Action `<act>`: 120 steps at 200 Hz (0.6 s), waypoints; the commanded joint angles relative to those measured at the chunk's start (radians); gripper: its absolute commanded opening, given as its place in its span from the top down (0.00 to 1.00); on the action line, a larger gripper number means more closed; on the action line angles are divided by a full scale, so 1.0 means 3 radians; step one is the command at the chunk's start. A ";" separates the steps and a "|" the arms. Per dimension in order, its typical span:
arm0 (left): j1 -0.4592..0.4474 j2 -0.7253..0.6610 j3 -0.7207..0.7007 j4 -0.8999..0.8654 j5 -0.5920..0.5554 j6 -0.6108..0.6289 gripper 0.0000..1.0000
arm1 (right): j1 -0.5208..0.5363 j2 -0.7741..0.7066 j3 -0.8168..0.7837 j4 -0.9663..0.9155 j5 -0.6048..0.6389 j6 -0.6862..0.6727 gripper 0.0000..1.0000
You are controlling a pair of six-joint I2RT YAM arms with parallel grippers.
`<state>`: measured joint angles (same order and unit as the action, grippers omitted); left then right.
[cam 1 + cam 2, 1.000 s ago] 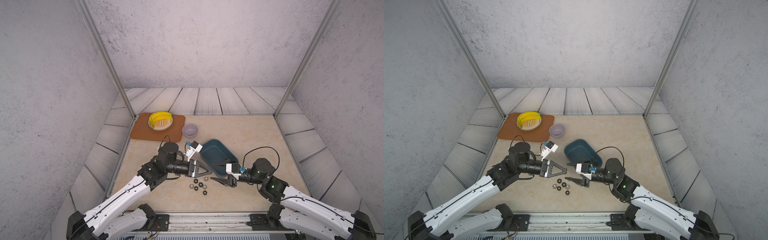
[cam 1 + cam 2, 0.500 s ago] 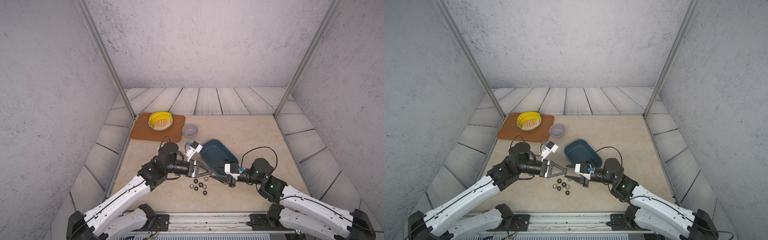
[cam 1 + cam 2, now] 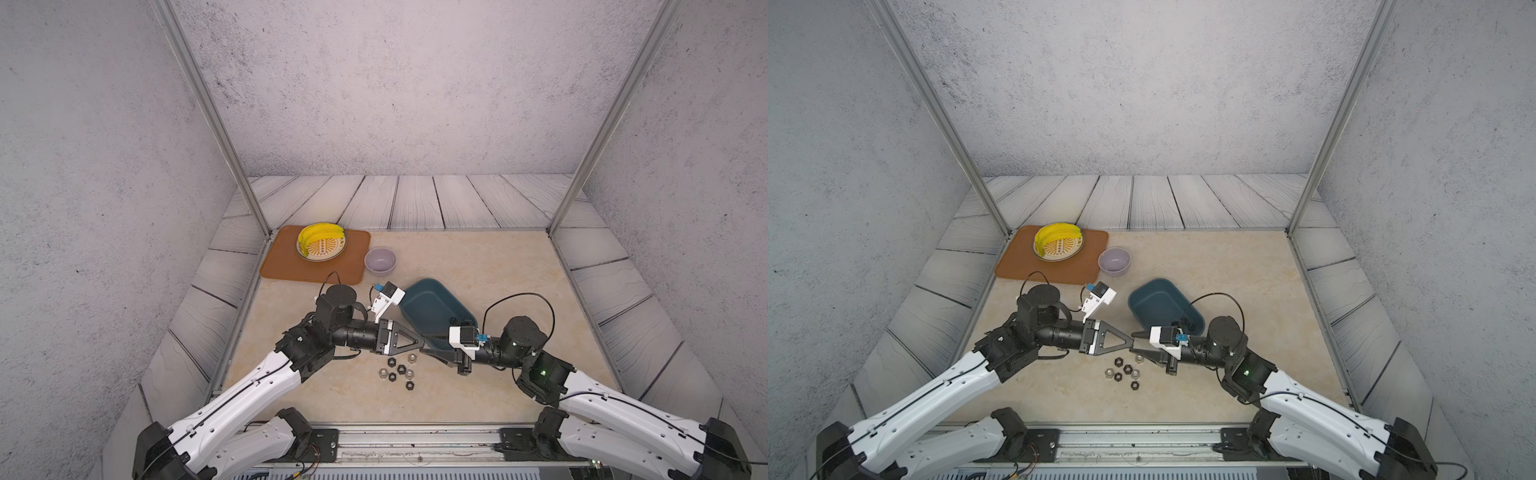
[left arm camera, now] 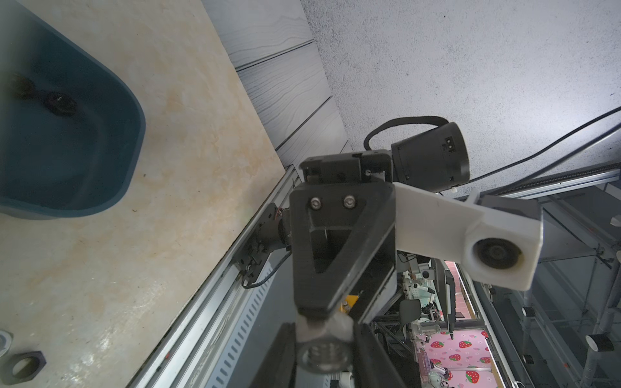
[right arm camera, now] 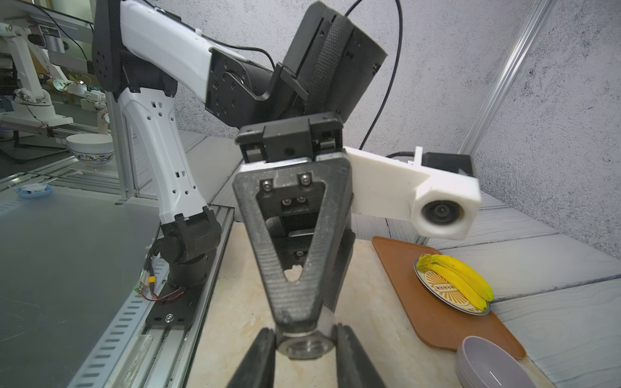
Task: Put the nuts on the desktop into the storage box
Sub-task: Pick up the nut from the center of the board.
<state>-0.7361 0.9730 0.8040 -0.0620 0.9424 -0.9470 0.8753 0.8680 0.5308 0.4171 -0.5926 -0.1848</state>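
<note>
Right wrist view shows 1 silver nut [image 5: 306, 347] up in the air, pinched by the left gripper [image 5: 299, 326] and squeezed from 2 sides by the right gripper [image 5: 305, 337]. More nuts [image 3: 401, 369] lie on the desktop [image 3: 478, 266] by the blue box [image 3: 432, 307]; 2 dark nuts [image 4: 60, 102] sit inside.

Seven loose nuts [image 3: 401, 368] (four black)

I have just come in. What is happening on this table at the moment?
Both arms meet over the desktop around one silver nut. The left gripper is shut on it, and the right gripper has its fingers against its sides, so it looks like a hand-over. A small cluster of loose nuts lies on the desktop close by. The storage box beside them holds at least two black nuts.
</note>
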 commanded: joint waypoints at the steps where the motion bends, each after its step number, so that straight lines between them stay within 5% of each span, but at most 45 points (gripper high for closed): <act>1: -0.0001 -0.0027 -0.0042 0.0100 0.0080 0.0008 0.82 | 0.0018 0.0025 0.0096 0.0146 0.0027 0.0068 0.59; 42: 0.0000 -0.0023 -0.0047 0.0073 0.0068 0.0020 0.83 | 0.0018 0.0036 0.0107 0.0166 0.0025 0.0105 0.58; 120: 0.0004 -0.0025 -0.0068 0.0122 0.0070 -0.0016 0.83 | 0.0026 0.0052 0.0131 0.0135 -0.0015 0.0122 0.77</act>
<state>-0.7349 0.9730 0.7971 -0.0528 0.9466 -0.9474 0.8787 0.8803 0.5335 0.4351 -0.5968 -0.1520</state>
